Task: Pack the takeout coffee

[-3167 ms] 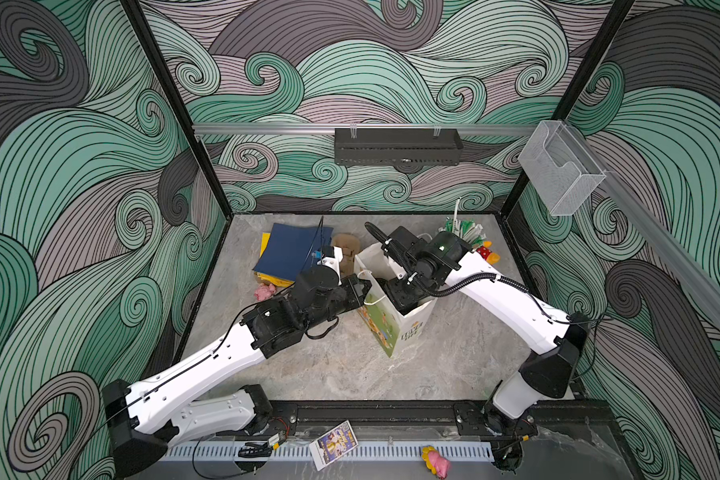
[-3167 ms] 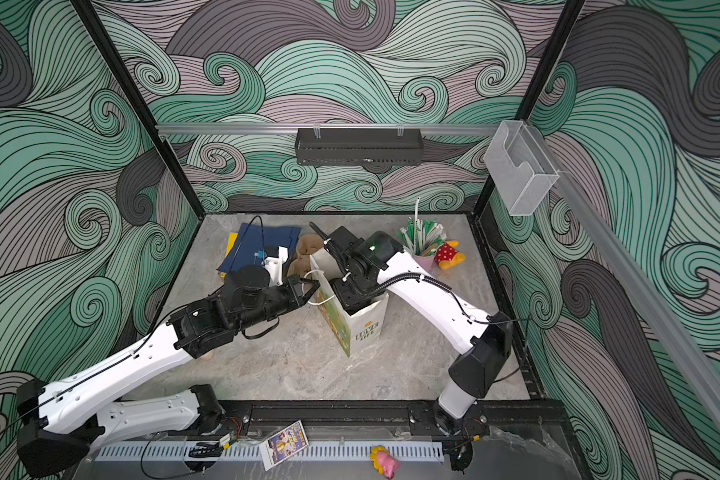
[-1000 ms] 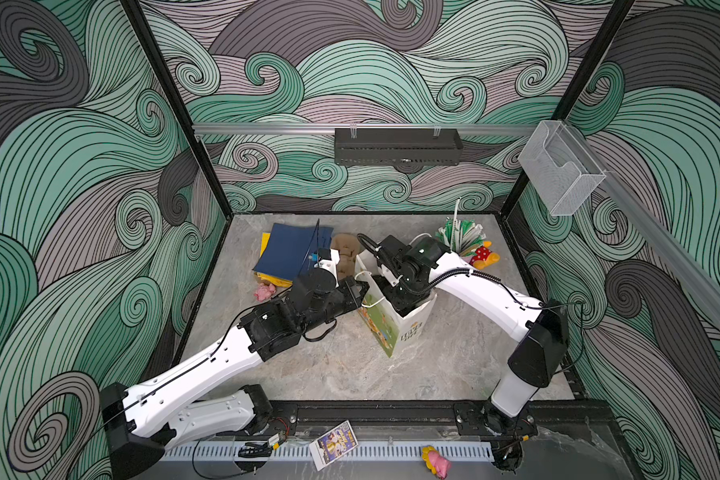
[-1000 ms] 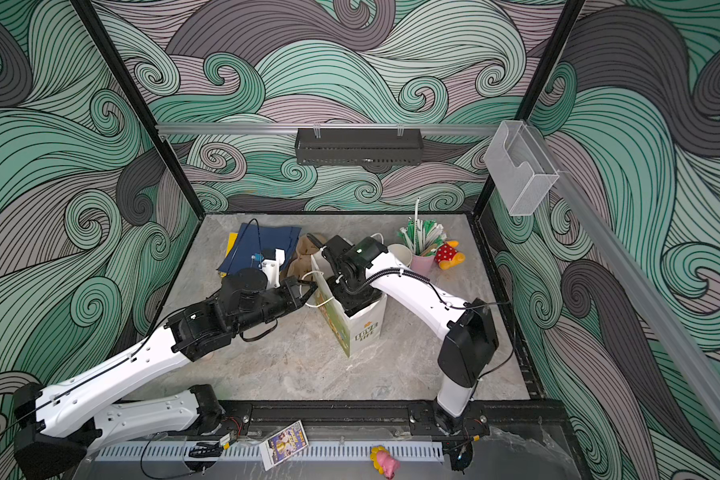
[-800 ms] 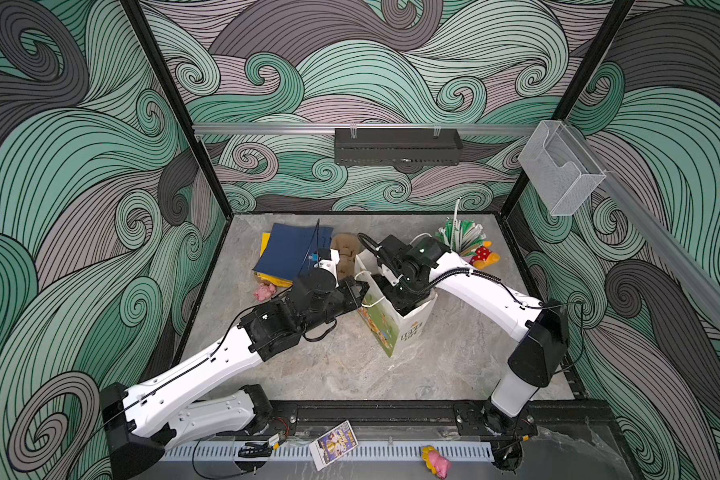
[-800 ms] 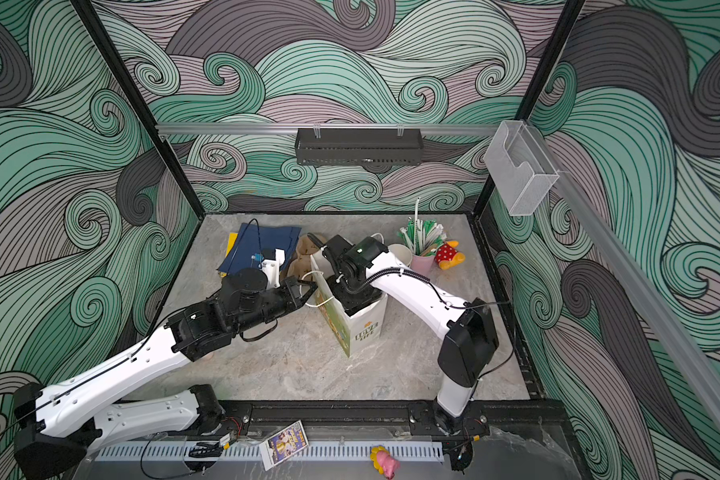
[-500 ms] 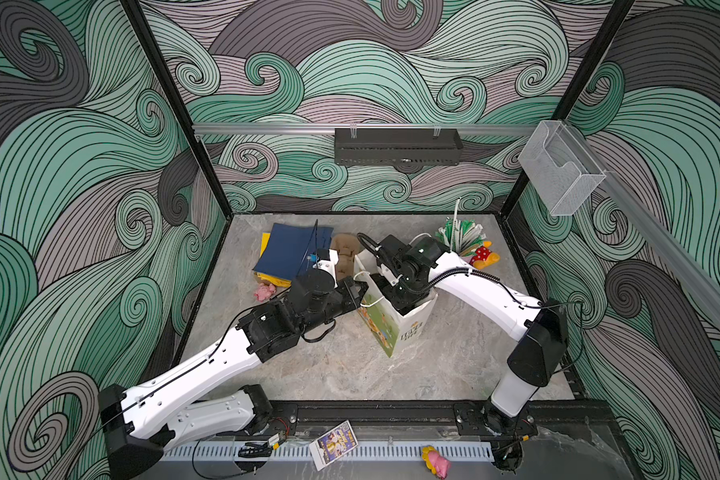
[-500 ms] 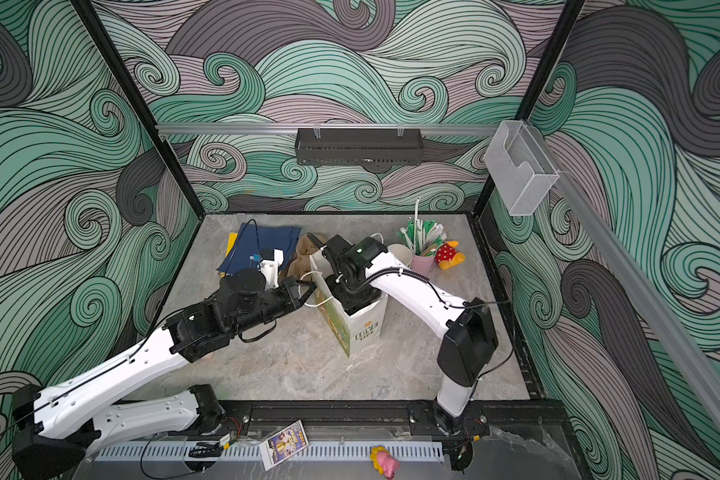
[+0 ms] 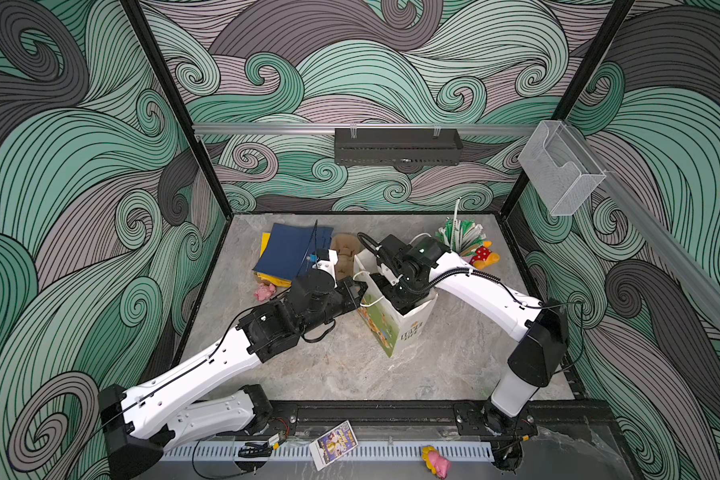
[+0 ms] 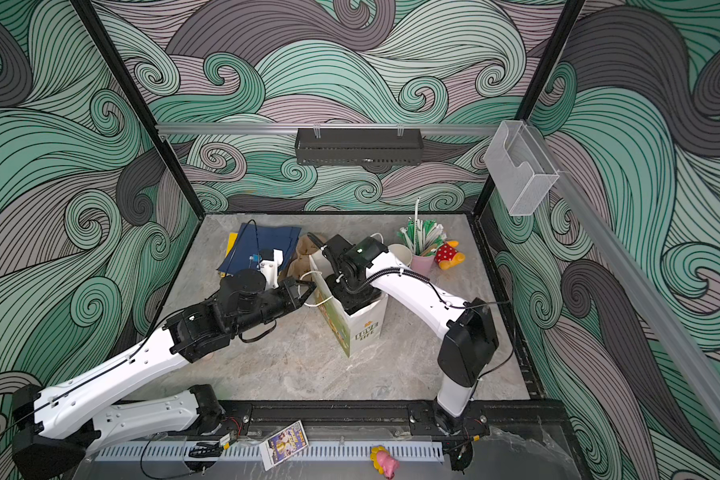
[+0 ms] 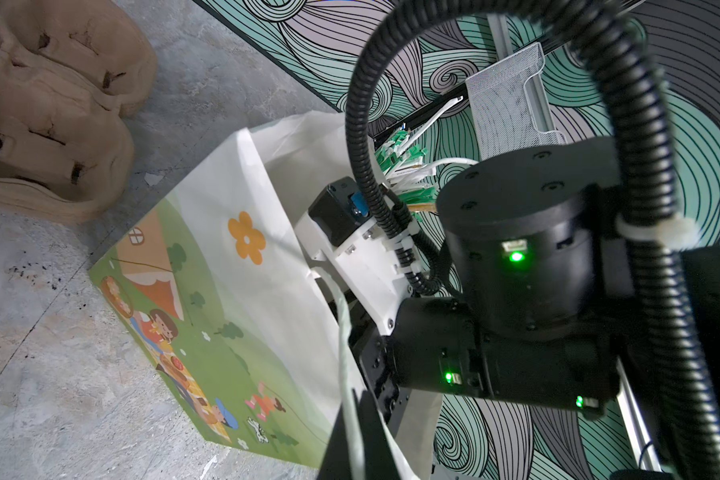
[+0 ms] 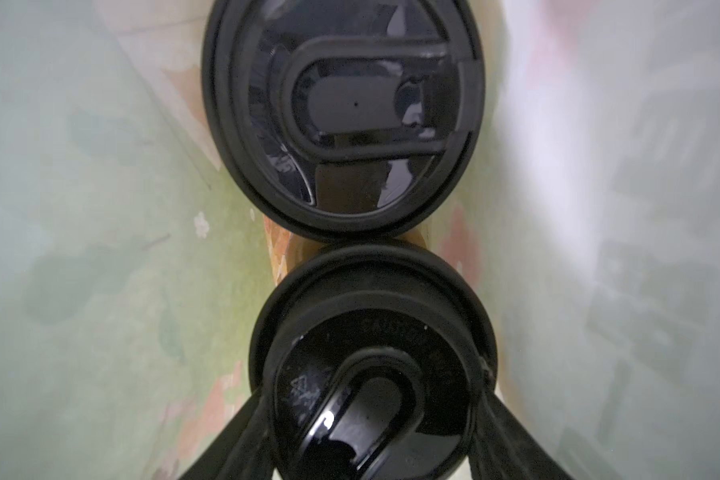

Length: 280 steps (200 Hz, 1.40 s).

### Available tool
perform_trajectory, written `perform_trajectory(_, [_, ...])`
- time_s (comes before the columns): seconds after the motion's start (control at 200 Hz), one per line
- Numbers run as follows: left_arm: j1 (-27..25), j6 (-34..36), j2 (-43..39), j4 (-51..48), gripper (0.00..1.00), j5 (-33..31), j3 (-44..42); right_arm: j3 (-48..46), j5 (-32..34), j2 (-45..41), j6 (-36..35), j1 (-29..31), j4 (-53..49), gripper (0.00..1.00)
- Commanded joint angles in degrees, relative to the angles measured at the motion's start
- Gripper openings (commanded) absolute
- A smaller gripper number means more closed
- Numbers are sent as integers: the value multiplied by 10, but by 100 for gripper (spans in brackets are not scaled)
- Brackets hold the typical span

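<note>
A white paper bag (image 9: 395, 328) with a picnic print stands mid-table in both top views. My left gripper (image 11: 352, 440) is shut on the bag's white handle (image 11: 344, 332), at the bag's left rim (image 10: 314, 286). The right arm (image 9: 408, 270) reaches down into the bag, so its gripper is hidden in both top views. In the right wrist view the right gripper (image 12: 373, 395) is shut on a takeout coffee cup, its fingers (image 12: 242, 424) flanking the black lid (image 12: 371, 357). A second lidded cup (image 12: 344, 112) stands just beyond, the two lids touching.
Brown pulp carriers (image 9: 344, 253) and blue folders (image 9: 292, 253) lie behind the left gripper. A pink cup of straws (image 10: 422, 262), a cream cup rim (image 10: 400, 251) and a red-and-yellow toy (image 9: 483, 257) stand back right. A pink toy (image 9: 265, 291) lies left.
The right arm has lowered its gripper deeper into the bag. The left gripper has stayed on the handle, and the bag has not shifted.
</note>
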Motion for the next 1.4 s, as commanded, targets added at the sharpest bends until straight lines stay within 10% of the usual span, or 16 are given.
perform_trajectory(0.0, [4, -1, -9, 4, 0, -6, -1, 8, -13, -17, 5, -2, 19, 64])
perform_trajectory(1.396, [4, -3, -12, 3, 0, -13, -4, -52, -1, 17, 3, -1, 14, 64])
